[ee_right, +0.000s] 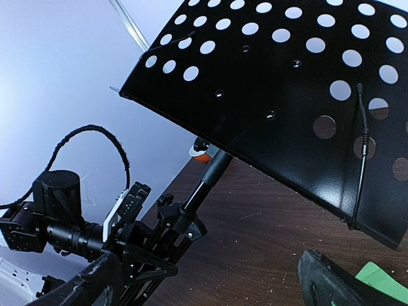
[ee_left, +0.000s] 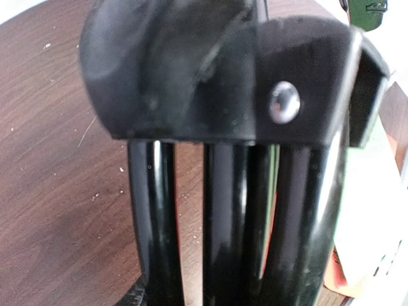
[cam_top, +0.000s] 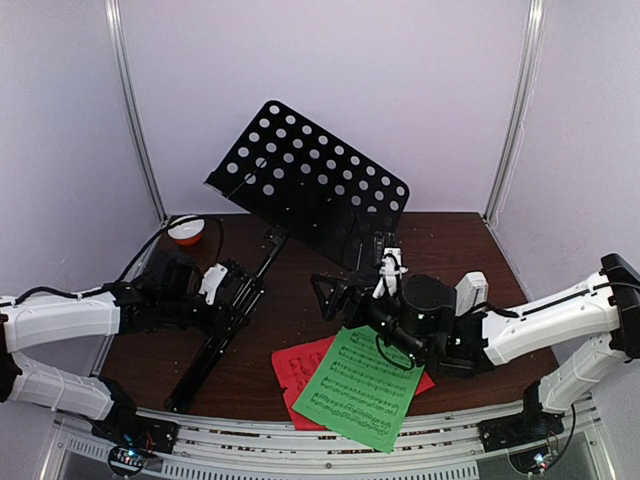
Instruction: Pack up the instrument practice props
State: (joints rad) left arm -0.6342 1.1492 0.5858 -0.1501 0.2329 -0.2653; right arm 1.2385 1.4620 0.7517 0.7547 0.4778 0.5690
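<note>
My left gripper is clamped around the folded legs of the black music stand. The stand leans across the brown table with its perforated desk raised at the far side. My right gripper hangs wide open and empty near the stand's post, just behind the green page, which lies over the red page at the near edge.

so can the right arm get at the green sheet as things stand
Probably yes: the right gripper is open and empty, and the green sheet lies on top of the red sheet close to it.
</note>
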